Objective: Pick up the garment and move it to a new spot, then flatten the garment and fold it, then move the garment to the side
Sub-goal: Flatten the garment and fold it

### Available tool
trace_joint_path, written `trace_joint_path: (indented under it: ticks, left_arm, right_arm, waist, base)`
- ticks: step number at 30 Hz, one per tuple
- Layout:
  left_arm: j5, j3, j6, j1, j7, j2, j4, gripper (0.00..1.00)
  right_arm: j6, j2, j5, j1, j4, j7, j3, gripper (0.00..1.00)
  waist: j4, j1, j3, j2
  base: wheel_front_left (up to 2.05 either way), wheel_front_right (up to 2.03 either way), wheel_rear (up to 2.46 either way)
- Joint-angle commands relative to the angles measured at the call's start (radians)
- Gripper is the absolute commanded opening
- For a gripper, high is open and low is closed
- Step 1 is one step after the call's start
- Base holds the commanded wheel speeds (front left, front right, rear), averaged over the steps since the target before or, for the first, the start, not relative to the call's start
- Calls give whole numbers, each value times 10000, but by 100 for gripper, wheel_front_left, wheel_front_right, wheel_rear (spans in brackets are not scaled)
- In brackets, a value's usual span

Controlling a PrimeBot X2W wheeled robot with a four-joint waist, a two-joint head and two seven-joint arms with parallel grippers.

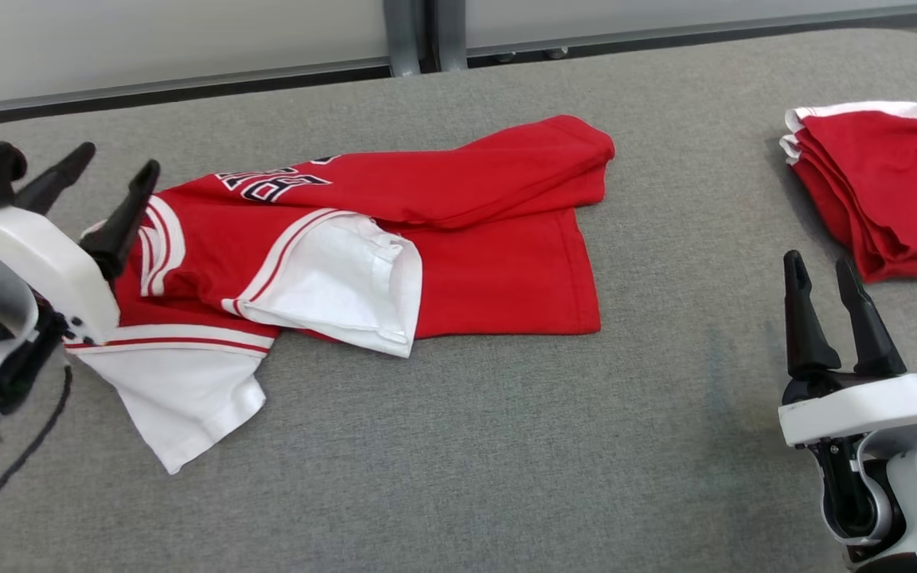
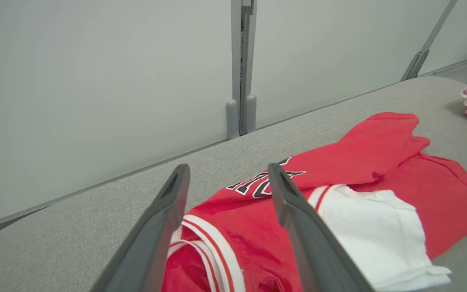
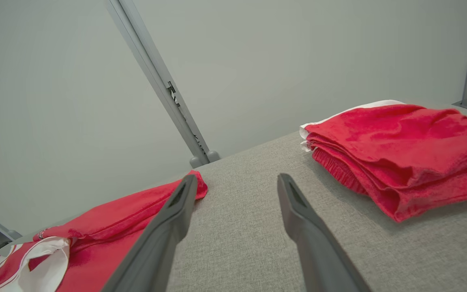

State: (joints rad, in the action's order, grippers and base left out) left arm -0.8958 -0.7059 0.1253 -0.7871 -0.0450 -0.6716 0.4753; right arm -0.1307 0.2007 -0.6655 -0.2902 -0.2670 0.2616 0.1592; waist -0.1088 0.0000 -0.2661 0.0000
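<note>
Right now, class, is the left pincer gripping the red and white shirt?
No: the left wrist view shows the left pincer wide open over the shirt, pinching no cloth.

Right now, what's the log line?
shirt: rumpled, not flat | left claw: open, over shirt | right claw: open, empty | folded pile: right side

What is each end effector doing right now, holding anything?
Left end effector: open, holding nothing, near the collar of the garment.
Right end effector: open, empty.
</note>
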Motion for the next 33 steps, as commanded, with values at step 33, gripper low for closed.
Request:
trace_joint_path:
  ticks: [33]
  left_arm:
    - [3365,-3617,-3601,1498,-1506,2007,-1874,100]
  right_arm:
    - [-2,93,284,152,-14,-63,39,100]
  waist:
    - [-362,0,53,0]
  base:
    - [0,0,0]
